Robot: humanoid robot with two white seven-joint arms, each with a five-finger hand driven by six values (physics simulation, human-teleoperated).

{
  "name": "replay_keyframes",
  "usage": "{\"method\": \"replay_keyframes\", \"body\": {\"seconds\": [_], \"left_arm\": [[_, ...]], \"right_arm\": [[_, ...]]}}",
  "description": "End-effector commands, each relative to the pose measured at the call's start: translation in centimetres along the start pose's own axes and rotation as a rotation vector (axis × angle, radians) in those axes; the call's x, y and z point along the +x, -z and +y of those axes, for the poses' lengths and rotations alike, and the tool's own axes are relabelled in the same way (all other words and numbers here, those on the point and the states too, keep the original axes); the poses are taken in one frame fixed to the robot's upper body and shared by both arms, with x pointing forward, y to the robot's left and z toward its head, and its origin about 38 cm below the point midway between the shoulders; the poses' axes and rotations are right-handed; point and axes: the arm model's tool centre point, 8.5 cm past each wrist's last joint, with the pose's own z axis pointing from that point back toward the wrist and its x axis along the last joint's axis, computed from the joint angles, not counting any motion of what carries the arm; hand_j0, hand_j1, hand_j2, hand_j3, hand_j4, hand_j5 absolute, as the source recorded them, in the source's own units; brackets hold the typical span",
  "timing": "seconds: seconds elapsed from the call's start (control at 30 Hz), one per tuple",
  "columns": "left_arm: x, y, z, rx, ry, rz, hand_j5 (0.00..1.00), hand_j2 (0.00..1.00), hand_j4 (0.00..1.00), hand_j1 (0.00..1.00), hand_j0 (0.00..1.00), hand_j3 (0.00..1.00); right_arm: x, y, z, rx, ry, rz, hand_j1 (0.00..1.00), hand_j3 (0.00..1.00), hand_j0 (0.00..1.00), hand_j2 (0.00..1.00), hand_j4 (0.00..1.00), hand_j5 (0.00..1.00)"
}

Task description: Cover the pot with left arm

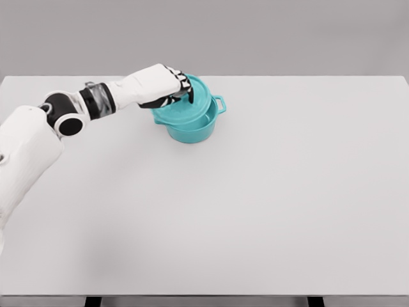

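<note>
A teal pot (192, 130) with a side handle (220, 104) stands on the white table (268, 204), left of centre toward the back. A teal lid (192, 106) lies tilted on the pot's rim, its left edge overhanging. My left hand (171, 86) comes in from the left and has its fingers curled on the lid's top, hiding the knob. The right arm does not show.
Beyond the pot, the tabletop holds nothing else. The table's front edge runs along the bottom of the view, with dark legs (93, 301) below it.
</note>
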Motion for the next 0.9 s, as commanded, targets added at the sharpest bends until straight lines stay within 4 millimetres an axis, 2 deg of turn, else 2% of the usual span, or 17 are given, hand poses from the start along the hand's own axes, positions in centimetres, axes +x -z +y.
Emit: {"method": "replay_keyframes", "body": {"seconds": [0.0, 0.43, 0.6, 0.87], "left_arm": [[0.3, 0.4, -0.3, -0.007, -0.005, -0.009, 0.5, 0.5, 0.5, 0.5, 0.5, 0.5], [0.9, 2.7, -1.4, -0.026, -0.033, -0.01, 0.51, 0.51, 0.51, 0.51, 0.51, 0.51], [0.6, 3.0, -1.9, -0.038, -0.047, 0.002, 0.53, 0.53, 0.53, 0.53, 0.53, 0.53], [0.0, 2.9, -1.7, -0.047, -0.042, 0.018, 0.56, 0.56, 0.56, 0.56, 0.56, 0.56]], "right_arm": [[0.0, 0.0, 0.0, 0.001, 0.0, 0.001, 1.0, 1.0, 1.0, 1.0, 1.0, 1.0], [0.0, 0.0, 0.0, 0.0, 0.0, 0.0, 1.0, 1.0, 1.0, 1.0, 1.0, 1.0], [0.0, 0.0, 0.0, 0.001, 0.0, 0.001, 1.0, 1.0, 1.0, 1.0, 1.0, 1.0], [0.0, 0.0, 0.0, 0.0, 0.0, 0.0, 1.0, 1.0, 1.0, 1.0, 1.0, 1.0]]}}
